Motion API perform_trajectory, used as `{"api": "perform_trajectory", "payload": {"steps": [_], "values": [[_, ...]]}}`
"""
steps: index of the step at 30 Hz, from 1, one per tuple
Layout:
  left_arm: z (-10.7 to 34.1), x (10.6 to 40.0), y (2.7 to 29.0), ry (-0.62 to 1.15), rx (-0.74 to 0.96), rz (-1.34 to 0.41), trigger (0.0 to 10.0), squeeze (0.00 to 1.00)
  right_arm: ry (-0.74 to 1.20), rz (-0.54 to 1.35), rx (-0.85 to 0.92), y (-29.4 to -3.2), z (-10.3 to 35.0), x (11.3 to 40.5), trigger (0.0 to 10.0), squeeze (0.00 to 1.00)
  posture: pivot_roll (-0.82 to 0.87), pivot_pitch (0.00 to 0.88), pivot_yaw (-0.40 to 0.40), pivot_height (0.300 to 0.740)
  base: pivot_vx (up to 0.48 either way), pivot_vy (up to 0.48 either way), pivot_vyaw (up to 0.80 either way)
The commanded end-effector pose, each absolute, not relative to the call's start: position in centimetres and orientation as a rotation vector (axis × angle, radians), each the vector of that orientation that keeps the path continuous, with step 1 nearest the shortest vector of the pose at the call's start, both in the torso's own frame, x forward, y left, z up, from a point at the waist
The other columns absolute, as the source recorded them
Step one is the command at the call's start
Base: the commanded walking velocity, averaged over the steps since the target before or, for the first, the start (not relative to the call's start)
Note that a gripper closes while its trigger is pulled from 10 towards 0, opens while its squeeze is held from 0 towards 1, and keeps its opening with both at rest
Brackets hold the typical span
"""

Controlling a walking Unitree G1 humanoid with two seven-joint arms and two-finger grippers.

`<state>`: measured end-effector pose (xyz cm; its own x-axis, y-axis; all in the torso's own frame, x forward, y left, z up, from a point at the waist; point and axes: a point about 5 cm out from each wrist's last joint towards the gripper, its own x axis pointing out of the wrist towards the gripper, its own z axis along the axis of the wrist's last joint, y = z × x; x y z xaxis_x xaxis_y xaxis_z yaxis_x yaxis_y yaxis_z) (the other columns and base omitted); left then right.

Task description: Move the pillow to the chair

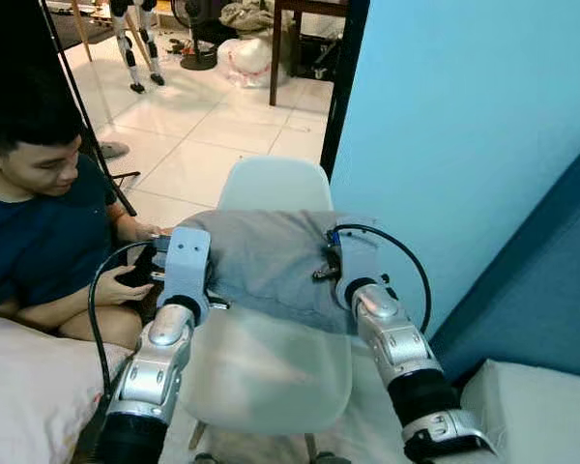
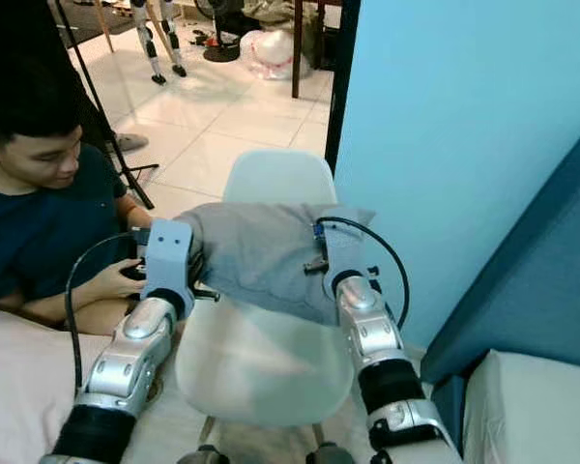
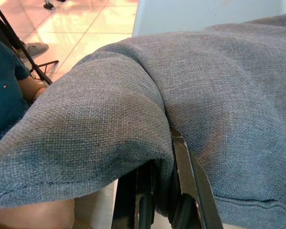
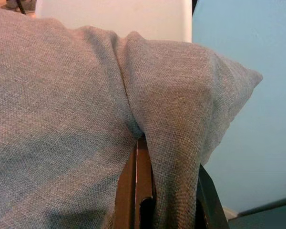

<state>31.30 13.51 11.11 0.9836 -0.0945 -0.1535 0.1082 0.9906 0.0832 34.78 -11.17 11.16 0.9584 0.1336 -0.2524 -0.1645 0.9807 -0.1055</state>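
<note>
1. A grey fabric pillow [image 1: 266,261] is held in the air between the two arms, above the seat of a white plastic chair [image 1: 271,372], with the chair's backrest rising behind it.
2. The left gripper [image 3: 168,191] pinches the pillow's left end: in the left wrist view its black fingers [image 3: 193,186] stand on either side of a fold of cloth, clamped on it.
3. The right gripper [image 4: 169,200] pinches the pillow's right corner the same way; in the right wrist view the fabric is bunched between its two fingers [image 4: 133,191] and the corner sticks out beyond them.
4. The pillow sags a little between the two grips, and its lower edge hangs just above the seat; whether it touches the seat cannot be told.
5. A person in a dark blue shirt [image 1: 34,242] sits on the robot's left, beside the chair, holding a dark device in both hands [image 1: 126,280].
6. A light blue wall [image 1: 464,126] stands behind the chair on the right, and a blue sofa [image 1: 551,280] lies at the right edge.
7. White floor tiles [image 1: 213,126] stretch behind the chair.
</note>
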Motion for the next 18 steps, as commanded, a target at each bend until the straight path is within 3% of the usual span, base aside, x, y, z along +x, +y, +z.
{"api": "perform_trajectory", "payload": {"steps": [1,18], "values": [[11.53,31.56,12.83,0.120,0.092,-0.138,10.0,0.00,0.220,0.180,-0.119,-10.73,11.96,35.06,10.0,0.00,0.01,0.064,-0.020,0.635,0.000,0.000,0.00],[11.91,31.98,12.97,0.109,0.091,-0.138,10.0,0.00,0.215,0.207,-0.141,-10.70,12.37,35.56,10.0,0.00,0.01,0.076,-0.018,0.615,0.000,0.000,0.00]]}}
